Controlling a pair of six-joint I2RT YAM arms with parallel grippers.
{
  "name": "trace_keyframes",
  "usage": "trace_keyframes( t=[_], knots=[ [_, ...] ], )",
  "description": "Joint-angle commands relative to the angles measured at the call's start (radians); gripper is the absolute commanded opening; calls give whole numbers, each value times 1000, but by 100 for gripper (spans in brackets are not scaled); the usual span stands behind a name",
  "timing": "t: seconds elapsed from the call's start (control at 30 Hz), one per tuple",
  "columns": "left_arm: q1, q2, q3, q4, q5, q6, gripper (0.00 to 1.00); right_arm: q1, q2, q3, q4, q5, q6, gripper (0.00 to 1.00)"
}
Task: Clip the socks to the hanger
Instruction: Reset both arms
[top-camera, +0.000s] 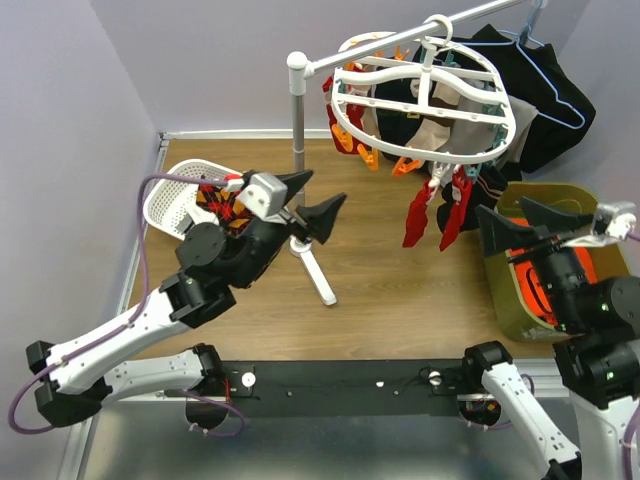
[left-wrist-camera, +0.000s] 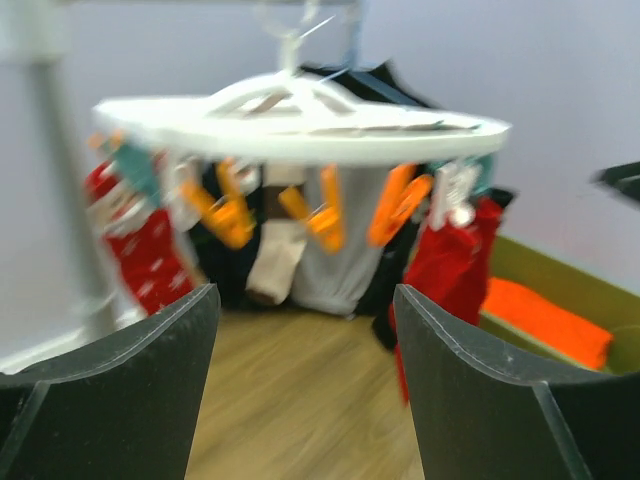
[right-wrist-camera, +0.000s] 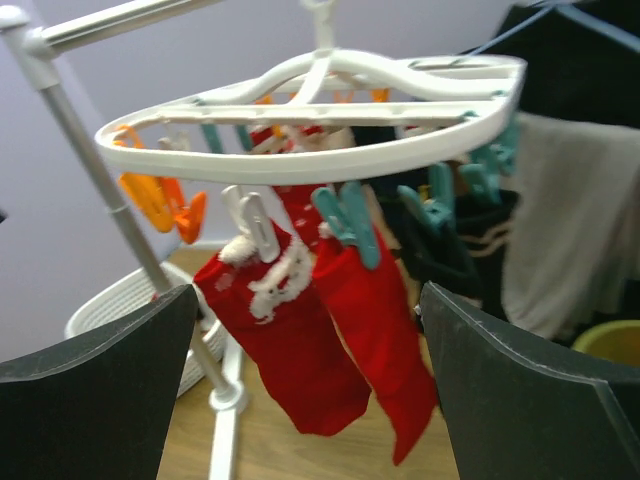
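The white oval hanger (top-camera: 420, 105) hangs by its hook from the rail, with teal and orange clips below. Two red socks (top-camera: 432, 212) hang clipped at its near right; the right wrist view shows them (right-wrist-camera: 300, 330) on a white and a teal clip. Another red sock (left-wrist-camera: 150, 255) hangs at the far left in the left wrist view. More socks (top-camera: 222, 205) lie in the white basket. My left gripper (top-camera: 308, 205) is open and empty, next to the stand pole, facing the hanger (left-wrist-camera: 300, 125). My right gripper (top-camera: 535, 222) is open and empty, right of the hanging red socks.
A white lattice basket (top-camera: 175, 190) stands at the back left. The white stand pole (top-camera: 297, 110) and its foot (top-camera: 318, 275) are mid-table. An olive bin (top-camera: 510, 290) with orange cloth (left-wrist-camera: 545, 320) stands at the right. A black garment on a blue wire hanger (top-camera: 545, 90) hangs behind.
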Motion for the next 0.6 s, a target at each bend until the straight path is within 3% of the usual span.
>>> trace_keyframes(
  t=[0.0,0.3,0.47,0.57],
  knots=[
    [-4,-141,-137,-163,-340,-55,79,3,-122,-69,-5,227,-74,100],
    [-4,-434,-370,-259,-816,-97,79,3,-349,-174,-57,408,-160,100],
    [-4,-540,-429,-312,-900,-83,79,3,-417,-211,-105,475,-180,100],
    [-5,-589,-430,-396,-940,-161,79,3,-455,-226,-129,517,-183,100]
  ],
)
